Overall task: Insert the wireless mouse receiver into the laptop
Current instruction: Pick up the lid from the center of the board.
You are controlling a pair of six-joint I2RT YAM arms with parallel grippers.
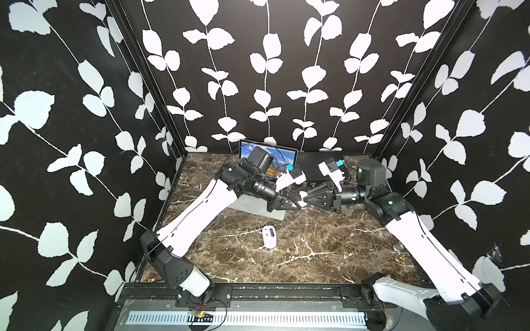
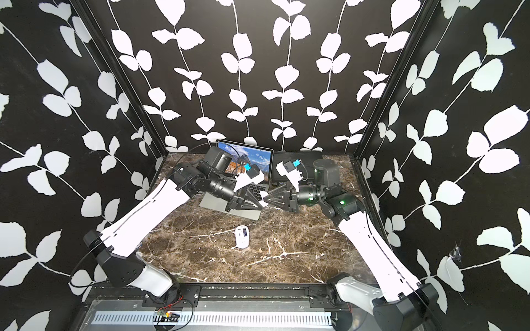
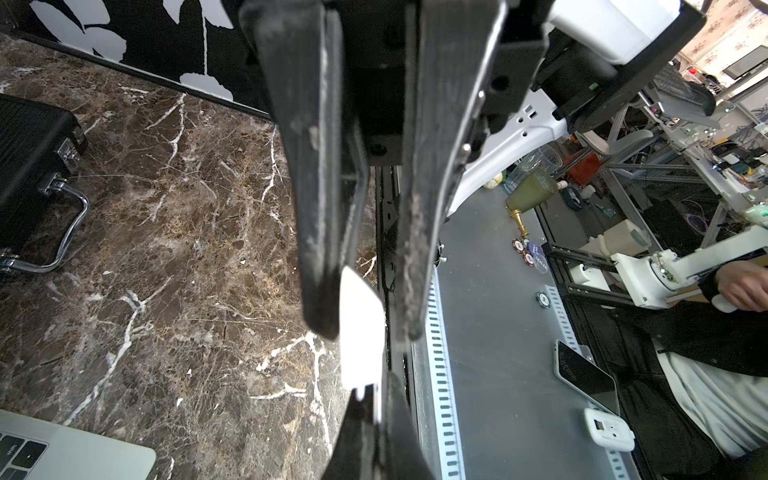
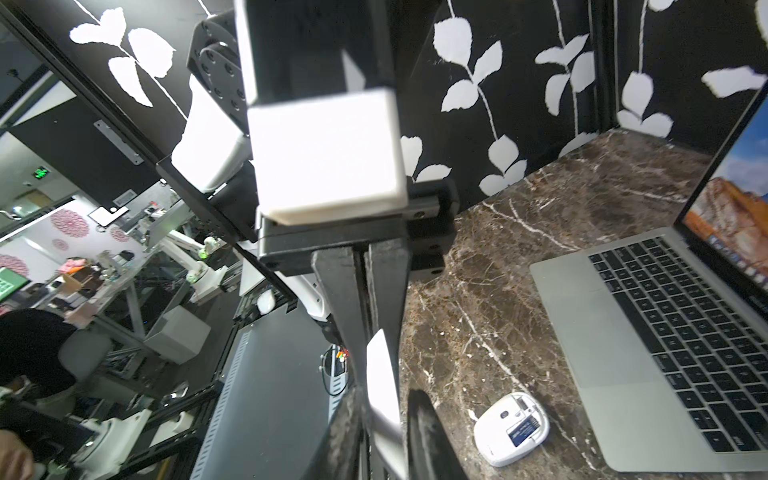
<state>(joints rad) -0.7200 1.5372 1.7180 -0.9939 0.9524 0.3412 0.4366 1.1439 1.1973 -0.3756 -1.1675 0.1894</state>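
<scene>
The white wireless mouse point(image 1: 269, 236) point(image 2: 241, 236) point(image 4: 511, 430) lies underside up on the marble, in front of the open silver laptop point(image 1: 258, 212) point(image 2: 226, 205) point(image 4: 582, 332) point(image 3: 83, 453). I cannot make out the receiver. Both grippers meet tip to tip in the air off the laptop's front right corner. My left gripper point(image 1: 298, 205) point(image 2: 261, 204) point(image 3: 374, 395) is shut on a thin white curved cover piece point(image 1: 301, 197) point(image 3: 359, 324) point(image 4: 380, 374). My right gripper point(image 1: 304, 200) point(image 2: 265, 199) point(image 4: 386, 399) stands narrowly open around the cover's other end, with a gap at one finger.
A flat black ribbed case point(image 1: 321, 160) point(image 3: 29, 166) with a chrome handle lies behind and to the right of the laptop. Small brass and glass items point(image 1: 398, 259) sit at the table's right edge. Patterned walls close in the back and both sides.
</scene>
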